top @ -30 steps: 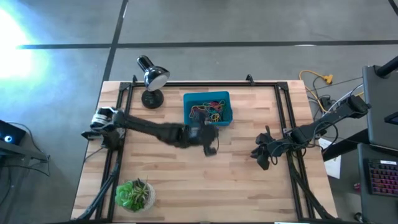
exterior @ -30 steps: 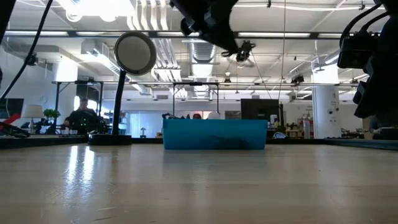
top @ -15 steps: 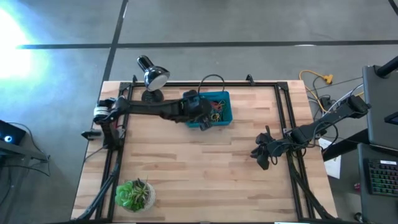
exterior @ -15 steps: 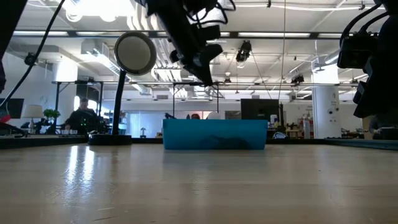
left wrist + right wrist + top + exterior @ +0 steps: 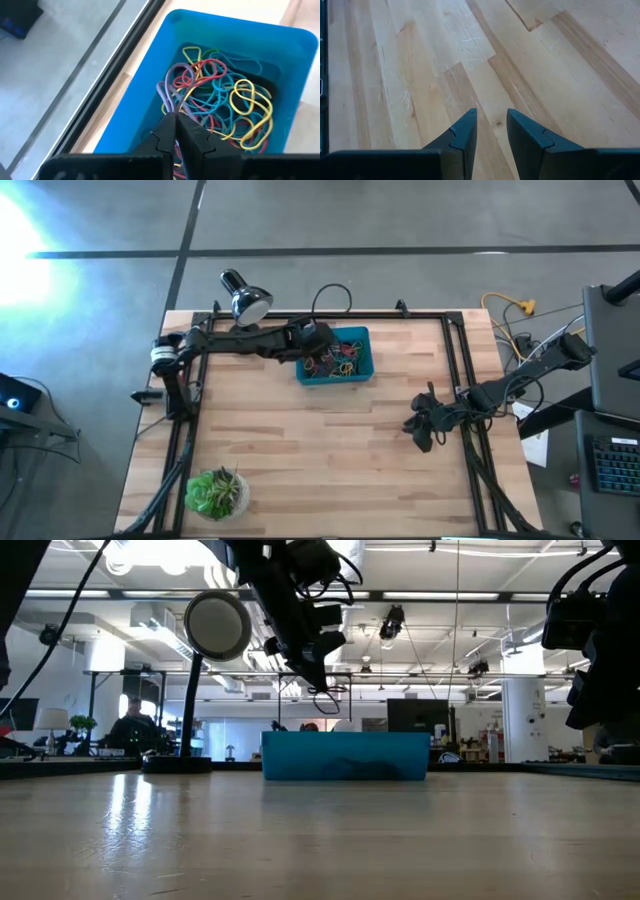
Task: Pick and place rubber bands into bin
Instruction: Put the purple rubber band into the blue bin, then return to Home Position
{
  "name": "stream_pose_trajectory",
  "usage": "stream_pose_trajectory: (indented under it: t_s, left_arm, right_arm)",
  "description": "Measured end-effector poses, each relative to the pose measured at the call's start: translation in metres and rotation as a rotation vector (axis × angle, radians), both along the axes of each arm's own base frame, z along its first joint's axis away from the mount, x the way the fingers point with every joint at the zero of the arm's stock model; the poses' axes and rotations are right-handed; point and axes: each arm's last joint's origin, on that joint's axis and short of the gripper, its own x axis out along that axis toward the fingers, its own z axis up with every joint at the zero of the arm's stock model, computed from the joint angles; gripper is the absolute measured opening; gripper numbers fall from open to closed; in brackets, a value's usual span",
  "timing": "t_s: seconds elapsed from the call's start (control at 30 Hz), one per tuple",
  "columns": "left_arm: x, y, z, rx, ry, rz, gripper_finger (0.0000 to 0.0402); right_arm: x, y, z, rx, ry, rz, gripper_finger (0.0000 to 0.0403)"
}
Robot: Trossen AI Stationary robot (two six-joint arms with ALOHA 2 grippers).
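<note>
One purple rubber band (image 5: 171,85) hangs pinched between the tips of the left gripper (image 5: 177,121), which is clenched on it directly above the bin (image 5: 300,75). Beneath it lies a tangle of rubber bands (image 5: 225,107) on the bin's floor (red, yellow, teal and green loops, too overlapped to count). There is one bin (image 5: 361,338), at the far middle of the table (image 5: 330,450), and in the low view its teal wall (image 5: 344,757) hides everything inside. In that view the left gripper (image 5: 312,672) hovers above the bin's rim with a thin loop dangling below it. The right gripper (image 5: 422,427) waits well apart near the table's right side, its fingers (image 5: 462,134) slightly parted over bare wood, grasping nothing. One lamp (image 5: 243,305) stands near the bin, one potted plant (image 5: 214,493) at the near left corner.
</note>
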Motion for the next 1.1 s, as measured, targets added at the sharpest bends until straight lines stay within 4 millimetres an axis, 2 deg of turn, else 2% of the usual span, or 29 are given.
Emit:
stream_pose_trajectory:
  t_s: [0.17, 0.53, 0.77, 0.93, 1.1]
  left_arm:
    - [0.0, 0.0, 0.0, 0.001, 0.002, -0.003, 0.0005]
    - [0.0, 0.0, 0.0, 0.0, 0.0, -0.002, 0.0084]
    - [0.003, -0.003, 0.005, 0.007, -0.033, -0.008, 0.0091]
    - [0.007, -0.019, 0.026, 0.02, -0.096, -0.05, 0.0091]
    - [0.003, -0.034, 0.051, 0.034, -0.178, -0.089, 0.0091]
  right_arm:
    - [0.0, 0.0, 0.0, 0.0, 0.0, 0.0, 0.0096]
    - [0.0, 0.0, 0.0, 0.0, 0.0, 0.001, 0.0096]
    - [0.005, 0.002, 0.006, 0.009, -0.069, 0.02, 0.0096]
    - [0.008, 0.003, 0.01, 0.015, -0.101, 0.023, 0.0096]
    - [0.008, 0.003, 0.012, -0.1, -0.124, 0.138, 0.0096]
